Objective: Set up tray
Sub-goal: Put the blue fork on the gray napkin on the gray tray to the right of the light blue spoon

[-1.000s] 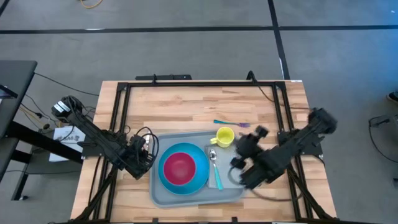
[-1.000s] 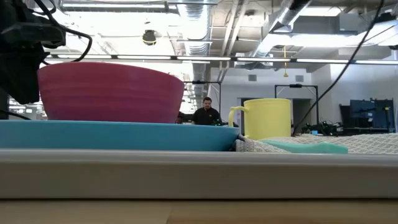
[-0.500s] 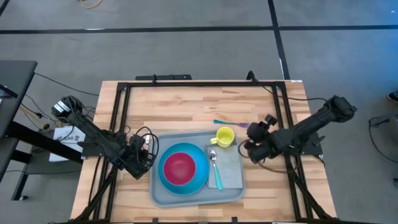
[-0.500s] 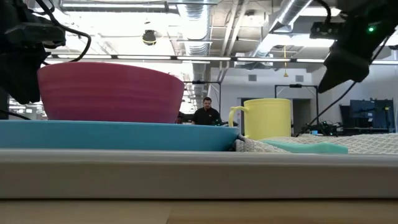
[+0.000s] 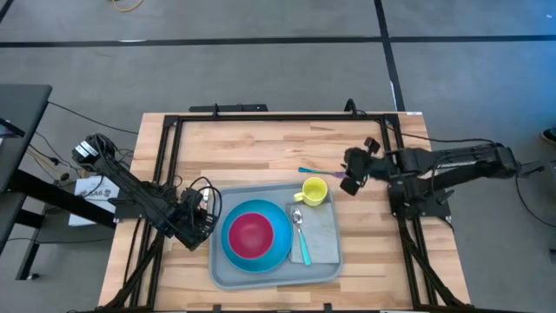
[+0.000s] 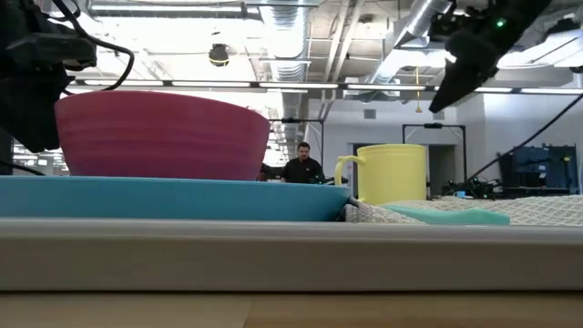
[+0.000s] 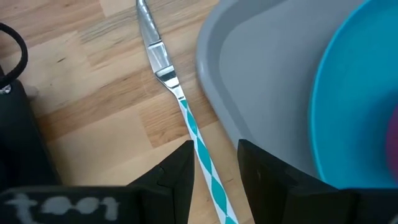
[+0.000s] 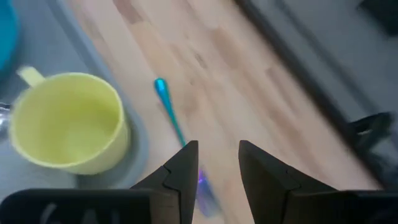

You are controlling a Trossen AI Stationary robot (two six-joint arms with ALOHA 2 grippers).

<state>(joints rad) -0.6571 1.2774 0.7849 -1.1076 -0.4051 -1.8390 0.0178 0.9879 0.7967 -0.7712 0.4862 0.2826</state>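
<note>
The grey-blue tray (image 5: 228,271) lies near the table's near edge. It carries a blue plate (image 5: 280,246) with a red bowl (image 5: 252,233), a yellow cup (image 5: 314,190), and a spoon (image 5: 298,223) on a grey cloth (image 5: 320,236). My left gripper (image 5: 196,218) is open, low at the tray's left rim (image 7: 214,74). Its fingers stand on either side of a piece of cutlery with a teal-and-white handle (image 7: 198,142) that lies on the wood. My right gripper (image 5: 352,176) is open and raised above a teal-and-purple utensil (image 8: 166,102) lying on the table beyond the cup (image 8: 65,124).
Black frame rails (image 5: 170,165) run along the table's left, right and far sides. Bare wood (image 5: 261,148) spreads between the tray and the far edge. In the low view a person (image 6: 301,166) shows far off in the room behind the table.
My right arm has swung from the tray's right edge toward the table's far edge. It has stretched out level and now hangs over the teal-and-purple utensil behind the cup. It has also come into the low view from the upper right.
</note>
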